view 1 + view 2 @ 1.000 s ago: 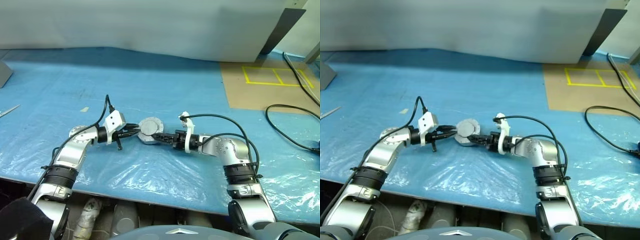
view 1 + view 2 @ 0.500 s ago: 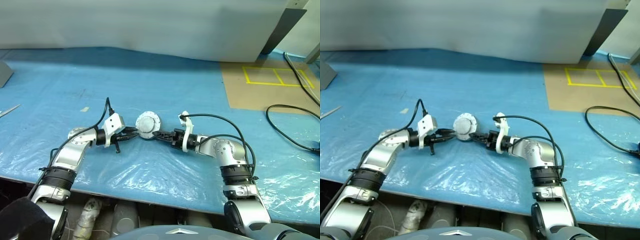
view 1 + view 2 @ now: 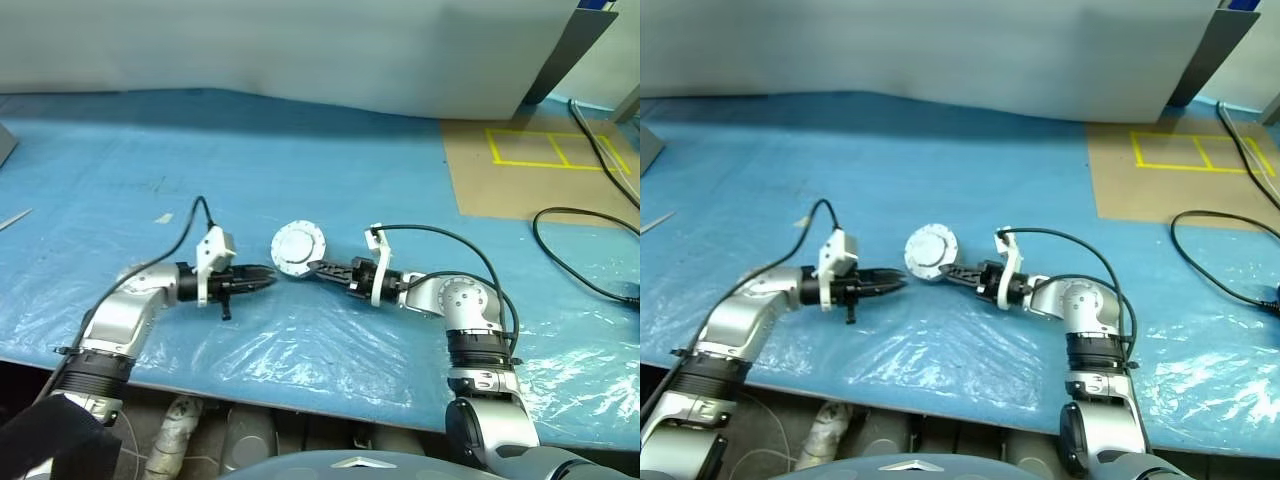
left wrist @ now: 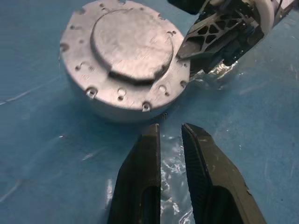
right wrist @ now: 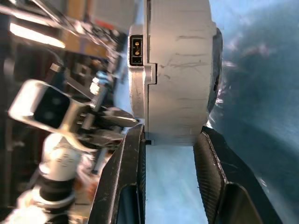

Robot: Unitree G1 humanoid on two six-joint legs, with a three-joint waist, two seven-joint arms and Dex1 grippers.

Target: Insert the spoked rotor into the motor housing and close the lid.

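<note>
The closed motor is a round grey disc near the middle of the blue sheet, tipped up with its flat face toward my head. That face is the lid, smooth grey with a raised centre hub. The motor housing is joined behind the lid and shows edge-on. The spoked rotor is hidden. My right gripper is shut on the disc's rim, one finger on each flat side. To the left, my left gripper is shut on nothing, with its tips a short gap from the disc.
Crinkled blue plastic sheet covers the table. A brown board with a yellow taped square lies at the back right, and a black cable loops beside it. A small scrap and a thin metal tool lie at the left.
The disc was already tipped up between both grippers. My right gripper closed on its rim, its face toward the camera. My left gripper drew back to the left, off the disc.
</note>
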